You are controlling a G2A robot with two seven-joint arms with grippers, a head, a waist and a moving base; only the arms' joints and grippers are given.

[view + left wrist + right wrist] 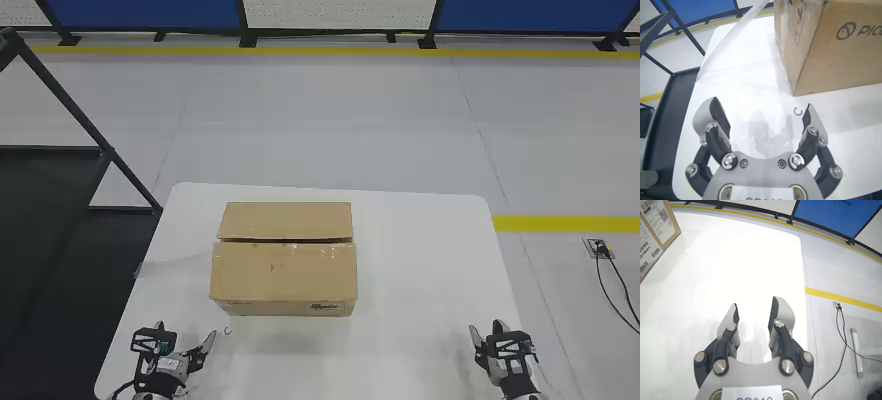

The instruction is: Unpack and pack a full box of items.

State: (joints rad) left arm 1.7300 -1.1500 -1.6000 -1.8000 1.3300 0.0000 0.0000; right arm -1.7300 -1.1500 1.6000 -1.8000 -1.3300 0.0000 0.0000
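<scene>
A brown cardboard box (284, 258) stands in the middle of the white table (420, 270), its flaps folded down and its top seam slightly parted. The left wrist view has the box's near corner (821, 53) close by; the right wrist view has its labelled end (653, 237). My left gripper (178, 352) sits at the table's front left corner, open and holding nothing (761, 111). At the front right edge of the table my right gripper (505, 350) is open too, with only bare tabletop between its fingers (755, 311).
A small metal C-shaped clip (797, 111) lies on the table by the left gripper's fingertip, also seen in the top view as a clip (229, 331). A dark metal frame (90, 150) stands left of the table. A cable (842, 332) runs over the floor at right.
</scene>
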